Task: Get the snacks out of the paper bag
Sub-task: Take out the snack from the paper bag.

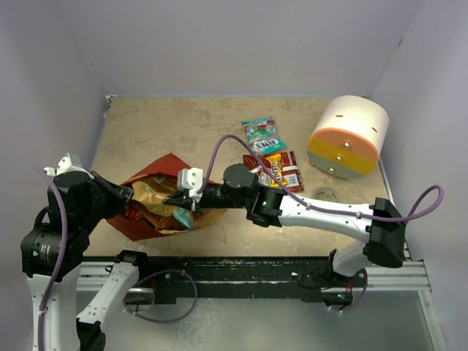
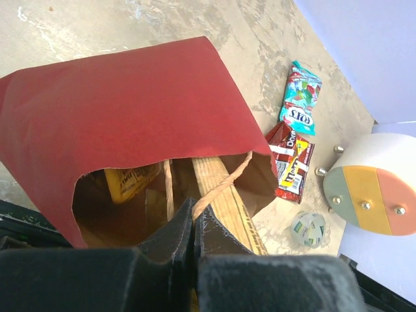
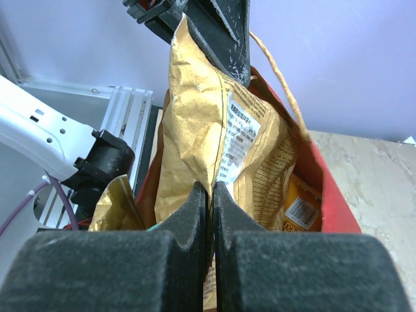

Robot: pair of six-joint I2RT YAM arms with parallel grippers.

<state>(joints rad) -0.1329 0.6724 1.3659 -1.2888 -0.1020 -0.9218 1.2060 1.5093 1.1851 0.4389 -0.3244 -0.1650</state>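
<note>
The red paper bag (image 1: 170, 167) is held upright at the left of the table, its mouth toward the arms. My left gripper (image 1: 126, 196) is shut on its string handle (image 2: 224, 182) at the mouth. My right gripper (image 1: 183, 200) reaches into the mouth and is shut on a gold crinkly snack packet (image 3: 195, 110). In the right wrist view an orange packet (image 3: 300, 203) lies deeper in the bag (image 3: 331, 195). A yellow packet (image 2: 133, 182) shows inside in the left wrist view. A teal packet (image 1: 262, 135) and a red packet (image 1: 282, 170) lie on the table right of the bag.
A white cylinder with an orange-yellow band (image 1: 348, 137) stands at the back right. A small clear tape roll (image 1: 324, 193) lies in front of it. White walls close in the table on three sides. The rail with the arm bases runs along the near edge.
</note>
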